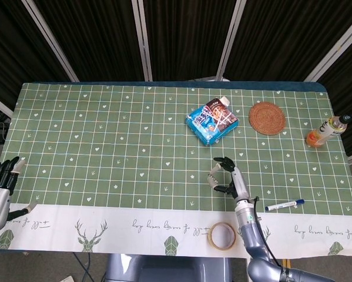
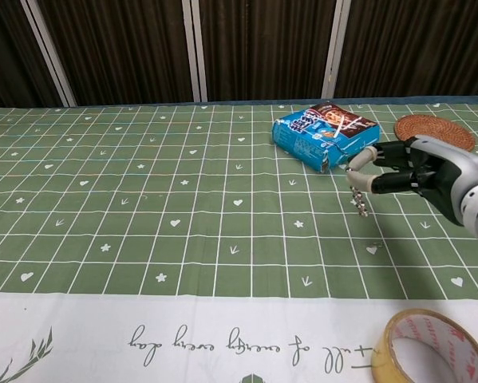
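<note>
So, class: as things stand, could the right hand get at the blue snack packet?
Probably not. The right hand is already holding a small beaded chain just in front of the snack packet, its fingers pointing toward it, and only bare tablecloth lies between them. The woven coaster sits off to the side.
</note>
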